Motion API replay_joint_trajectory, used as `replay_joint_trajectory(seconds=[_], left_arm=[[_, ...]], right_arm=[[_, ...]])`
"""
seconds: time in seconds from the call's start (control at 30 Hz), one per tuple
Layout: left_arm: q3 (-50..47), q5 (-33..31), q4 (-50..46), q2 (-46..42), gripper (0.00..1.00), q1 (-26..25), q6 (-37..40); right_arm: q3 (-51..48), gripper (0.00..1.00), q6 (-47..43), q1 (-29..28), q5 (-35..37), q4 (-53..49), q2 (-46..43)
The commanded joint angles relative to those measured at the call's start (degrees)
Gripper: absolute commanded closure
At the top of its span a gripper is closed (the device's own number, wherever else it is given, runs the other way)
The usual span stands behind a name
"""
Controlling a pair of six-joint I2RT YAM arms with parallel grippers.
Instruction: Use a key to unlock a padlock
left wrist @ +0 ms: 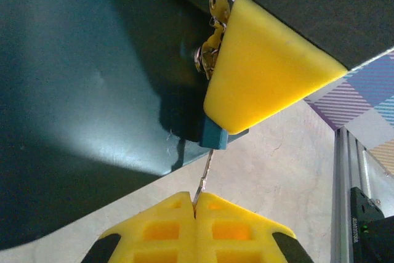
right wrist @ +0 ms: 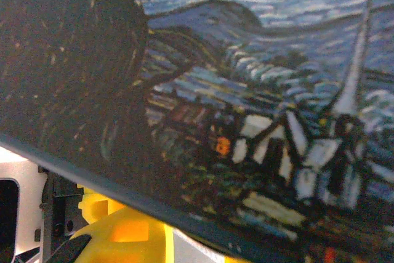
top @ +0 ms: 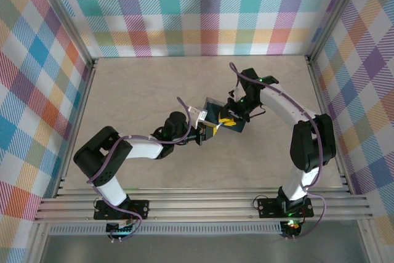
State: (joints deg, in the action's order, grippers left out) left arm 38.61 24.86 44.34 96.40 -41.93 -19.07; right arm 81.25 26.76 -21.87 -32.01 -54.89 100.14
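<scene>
Left gripper (left wrist: 196, 204) is pinching the key (left wrist: 205, 173) under the padlock (left wrist: 215, 138), near the middle of the table (top: 154, 84).
Its jaws are pressing flat together on the thin blade, which is reaching up to the small blue lock body at the tin's (left wrist: 92, 90) edge. Most of the lock is hiding behind one yellow finger (left wrist: 258, 72) of the right gripper (top: 228, 120). I cannot tell what that gripper's jaws are clamping, as the painted tin is blocking its wrist view.

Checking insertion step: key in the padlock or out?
In, apparently: the key runs from the shut left end effector up into the padlock from below. How deep, cannot tell.
</scene>
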Motion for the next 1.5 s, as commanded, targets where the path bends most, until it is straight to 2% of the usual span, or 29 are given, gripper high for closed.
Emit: replay_joint_trajectory(seconds=[0.0, 0.53, 0.8, 1.27, 1.47], left_arm=[[2.39, 0.16, 3.83, 1.13, 1.00, -0.35, -2.55], [1.56, -0.69, 18.11, 7.40, 1.00, -0.36, -11.86], [2.20, -0.83, 17.85, 6.73, 1.00, -0.31, -11.24], [5.86, 3.73, 23.65, 8.89, 1.00, 0.92, -14.85], [5.74, 8.21, 30.76, 10.91, 1.00, 2.95, -21.25]], right_arm=[[-0.30, 1.00, -0.13, 0.07, -1.48, 0.92, -0.02], [-1.36, 1.00, 3.14, 0.07, -4.60, 3.76, -0.21], [-1.10, 1.00, 1.48, 0.03, -3.50, 1.80, 0.27], [-3.85, 1.00, 2.15, 0.07, -5.03, 5.85, 1.86], [-7.65, 1.00, 0.20, 0.07, -5.91, 9.32, 1.82]])
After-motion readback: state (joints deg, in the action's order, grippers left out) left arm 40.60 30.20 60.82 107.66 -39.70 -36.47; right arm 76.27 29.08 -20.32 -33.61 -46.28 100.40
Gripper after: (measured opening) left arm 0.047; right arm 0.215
